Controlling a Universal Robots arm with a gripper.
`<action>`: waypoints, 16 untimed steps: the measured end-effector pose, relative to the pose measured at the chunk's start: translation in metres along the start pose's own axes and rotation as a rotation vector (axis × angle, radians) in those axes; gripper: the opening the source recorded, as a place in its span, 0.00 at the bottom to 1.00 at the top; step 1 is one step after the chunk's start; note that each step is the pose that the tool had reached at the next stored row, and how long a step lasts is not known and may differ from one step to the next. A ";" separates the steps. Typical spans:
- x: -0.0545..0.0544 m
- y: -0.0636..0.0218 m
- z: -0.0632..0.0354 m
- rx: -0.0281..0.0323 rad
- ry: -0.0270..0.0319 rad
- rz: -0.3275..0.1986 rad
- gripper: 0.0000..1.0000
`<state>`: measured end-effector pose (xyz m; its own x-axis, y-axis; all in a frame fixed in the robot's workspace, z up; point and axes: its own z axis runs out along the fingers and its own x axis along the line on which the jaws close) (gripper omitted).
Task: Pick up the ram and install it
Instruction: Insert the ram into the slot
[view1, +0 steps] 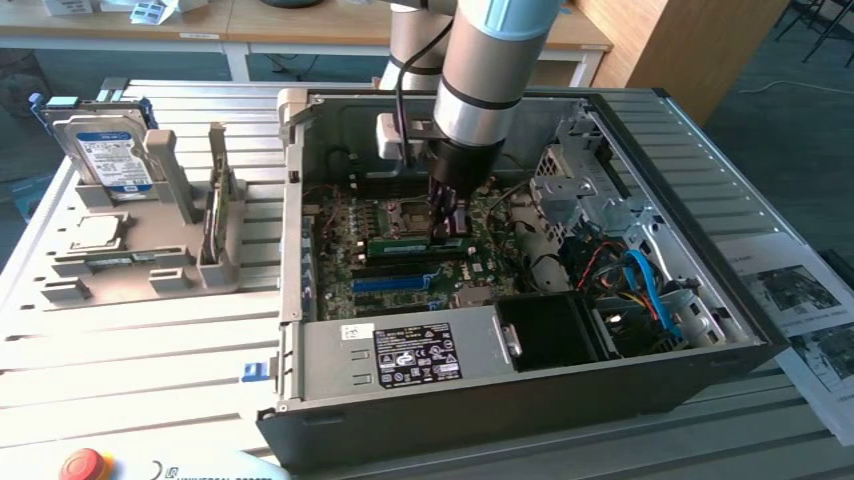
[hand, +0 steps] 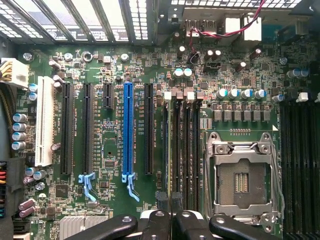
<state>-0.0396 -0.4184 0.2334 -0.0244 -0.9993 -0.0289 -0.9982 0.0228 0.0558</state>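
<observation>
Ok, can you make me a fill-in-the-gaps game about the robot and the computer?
1. The gripper is inside the computer case, shut on the green ____.
2. The thing with the blue label standing in the grey holder is the ____.
3. The slot with black slots on both sides is coloured ____.
4. The square processor socket is ____.
Missing words: ram; hard drive; blue; empty.

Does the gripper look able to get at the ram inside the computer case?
Probably yes: the case stands open and the gripper sits directly over the ram, with no cable crossing between them.
</observation>
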 end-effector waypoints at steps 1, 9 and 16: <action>0.000 0.0000 0.0000 -0.0005 0.0001 0.000 0.12; 0.000 -0.0001 0.0000 -0.0020 0.0002 -0.001 0.12; 0.000 -0.0001 0.0001 -0.0021 0.0004 -0.004 0.12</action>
<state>-0.0395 -0.4180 0.2333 -0.0201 -0.9994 -0.0288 -0.9982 0.0185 0.0578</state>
